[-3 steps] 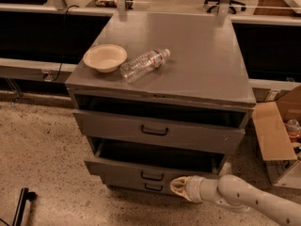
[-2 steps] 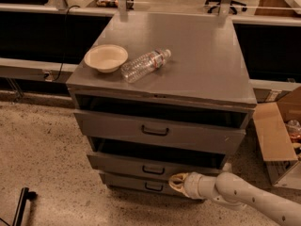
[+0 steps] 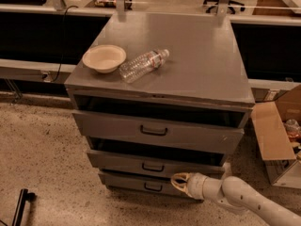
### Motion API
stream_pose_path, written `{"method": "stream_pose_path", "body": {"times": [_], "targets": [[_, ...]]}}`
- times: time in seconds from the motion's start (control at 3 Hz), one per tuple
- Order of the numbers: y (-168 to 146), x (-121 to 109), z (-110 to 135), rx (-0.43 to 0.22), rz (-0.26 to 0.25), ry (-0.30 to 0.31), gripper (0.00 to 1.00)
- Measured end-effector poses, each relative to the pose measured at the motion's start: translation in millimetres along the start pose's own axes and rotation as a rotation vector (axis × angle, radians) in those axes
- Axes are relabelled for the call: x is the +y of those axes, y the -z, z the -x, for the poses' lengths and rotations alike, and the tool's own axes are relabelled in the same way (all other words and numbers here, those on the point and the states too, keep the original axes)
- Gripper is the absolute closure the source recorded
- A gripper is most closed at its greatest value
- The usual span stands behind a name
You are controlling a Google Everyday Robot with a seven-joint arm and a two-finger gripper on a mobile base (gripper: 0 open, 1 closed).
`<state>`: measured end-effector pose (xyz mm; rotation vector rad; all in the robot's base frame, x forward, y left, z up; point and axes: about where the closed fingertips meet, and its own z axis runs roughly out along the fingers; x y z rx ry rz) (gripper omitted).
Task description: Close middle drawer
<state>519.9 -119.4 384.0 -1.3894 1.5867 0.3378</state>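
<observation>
Speckled terrazzo-like floor [image 3: 42,164] is seen under everything. A grey metal cabinet [image 3: 188,55], boxy with a flat matte top, is stood on it, against a dark low shelf run behind. Three drawers are stacked in its front. The top drawer [image 3: 197,136], with the tallest panel, is pulled partly out; its interior is in shadow and the contents cannot be made out. The middle drawer [image 3: 117,160], a low wide panel with a small black centre handle [image 3: 153,167], is found second from the top and sticks out a little, with a dark gap shown above it; nothing inside can be read. The lowest drawer [image 3: 127,180], narrower, is set below it. A white rounded arm [image 3: 240,197] is brought in from the lower right. An open brown cardboard box [image 3: 270,135] is placed on the floor right of the cabinet, with a few small items only partly seen inside. A shallow round cream bowl [image 3: 103,58] is set on the cabinet top at left, with only its pale inner surface shown. A clear crinkled plastic bottle [image 3: 141,65] is laid on its side just beside the bowl. The gripper [image 3: 180,182], yellowish, is held at the cabinet front just under the middle drawer's panel, right of centre; contact cannot be confirmed, and whether it is parted or closed cannot be told.
</observation>
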Motion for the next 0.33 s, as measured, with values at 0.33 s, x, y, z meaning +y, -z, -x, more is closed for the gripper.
{"method": "stream_pose_path", "body": {"times": [0.33], "targets": [[28.5, 21.6, -5.6, -0.084, 0.022, -0.023, 1.0]]}}
